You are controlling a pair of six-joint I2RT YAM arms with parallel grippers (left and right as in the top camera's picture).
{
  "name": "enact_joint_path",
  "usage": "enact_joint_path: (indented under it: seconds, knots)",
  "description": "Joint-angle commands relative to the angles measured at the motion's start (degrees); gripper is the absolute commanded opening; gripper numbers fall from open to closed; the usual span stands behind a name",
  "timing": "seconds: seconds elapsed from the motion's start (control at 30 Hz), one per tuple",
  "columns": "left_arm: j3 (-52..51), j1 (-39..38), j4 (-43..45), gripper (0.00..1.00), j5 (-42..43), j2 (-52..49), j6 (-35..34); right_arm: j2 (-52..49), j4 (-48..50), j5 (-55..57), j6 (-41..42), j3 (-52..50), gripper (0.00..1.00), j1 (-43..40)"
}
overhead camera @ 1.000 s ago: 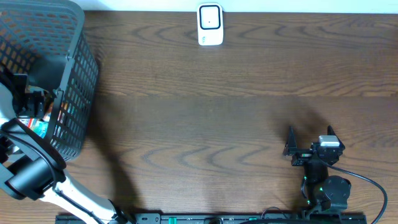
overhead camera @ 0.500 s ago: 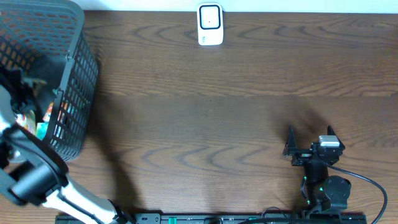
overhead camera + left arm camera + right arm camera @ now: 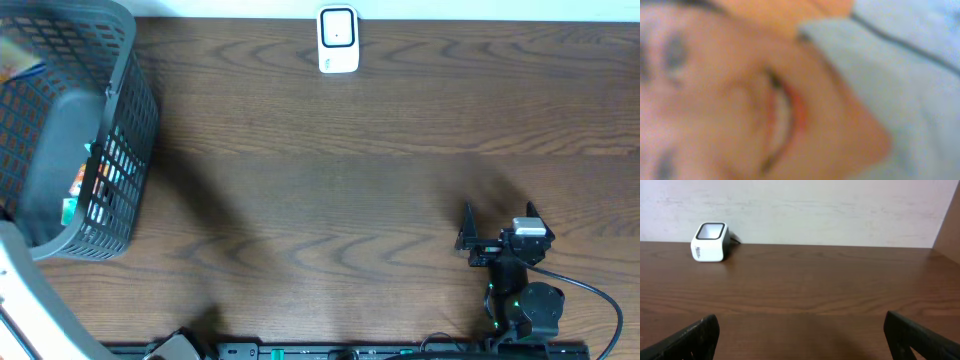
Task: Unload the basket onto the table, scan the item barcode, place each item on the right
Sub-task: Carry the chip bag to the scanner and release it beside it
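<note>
A blurred printed packet point(image 3: 790, 100), orange and pale blue with a face on it, fills the left wrist view and hides my left gripper's fingers. Overhead, a blurred orange and blue patch point(image 3: 22, 62) over the basket's far left looks like this same item, lifted with my left arm point(image 3: 20, 290). The left gripper is shut, apparently on the packet. The white barcode scanner point(image 3: 338, 40) stands at the table's far edge, also seen in the right wrist view as the scanner point(image 3: 710, 242). My right gripper point(image 3: 497, 225) rests open near the front right, nothing between its fingers point(image 3: 695, 337).
A dark mesh basket point(image 3: 120, 100) stands at the left edge with other coloured packets point(image 3: 80, 185) inside against its right wall. A black cable point(image 3: 590, 295) trails from the right arm's base. A pale wall point(image 3: 800, 210) runs behind the table.
The left gripper went from open to shut inside the basket. The left arm then swung up and away fast, now blurred. The right arm has not moved.
</note>
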State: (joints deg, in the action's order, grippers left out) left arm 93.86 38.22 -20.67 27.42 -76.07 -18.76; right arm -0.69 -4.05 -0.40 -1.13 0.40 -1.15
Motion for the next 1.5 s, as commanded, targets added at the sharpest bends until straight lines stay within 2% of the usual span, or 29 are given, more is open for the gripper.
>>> enact_joint_path:
  seconds: [0.0,0.07,0.13,0.33,0.47,0.67,0.9,0.97,1.0,1.1,1.3,1.47]
  knots:
    - [0.6,-8.2,2.4,0.08,11.8,0.5,-13.0,0.3,-0.3,0.0,-0.7,-0.1,0.99,0.3]
    - [0.6,-13.5,2.4,0.07,11.8,0.0,-13.0,0.3,-0.3,0.1,-0.7,-0.1,0.99,0.3]
    - [0.6,-22.5,2.0,0.07,9.9,-1.6,-12.8,0.3,-0.3,0.1,-0.7,-0.1,0.99,0.3]
    - [0.6,-42.0,-4.9,0.07,-5.9,-10.0,-12.9,0.3,-0.3,0.1,-0.7,-0.1,0.99,0.3]
    - [0.5,-51.3,-9.3,0.08,-11.8,-18.1,-12.9,0.3,-0.3,0.1,-0.7,-0.1,0.99,0.3]
    - [0.5,-60.2,-9.8,0.07,-11.8,-29.4,-12.9,0.3,-0.3,0.1,-0.7,-0.1,0.99,0.3]
    - [0.5,-65.4,-9.9,0.08,-14.1,-38.1,-12.9,0.3,-0.3,0.1,-0.7,-0.1,0.99,0.3]
    - [0.5,-65.9,-9.9,0.09,-14.9,-40.0,-15.0,0.3,-0.3,0.1,-0.7,-0.1,0.99,0.3]
    - [0.5,-66.1,-9.7,0.17,-14.9,-40.8,-16.5,0.3,-0.3,0.0,-0.7,-0.1,0.99,0.3]
    - [0.5,-66.6,-8.9,0.49,-14.8,-42.2,-19.6,0.3,-0.3,0.1,-0.7,-0.1,0.99,0.3]
    - [1.0,-65.0,-7.3,0.49,-14.6,-39.9,-19.1,0.3,-0.3,0.0,-0.7,-0.1,0.99,0.3]
    - [1.9,-59.8,-7.3,0.49,-14.6,-30.4,-10.1,0.3,-0.3,0.1,-0.7,-0.1,0.99,0.3]
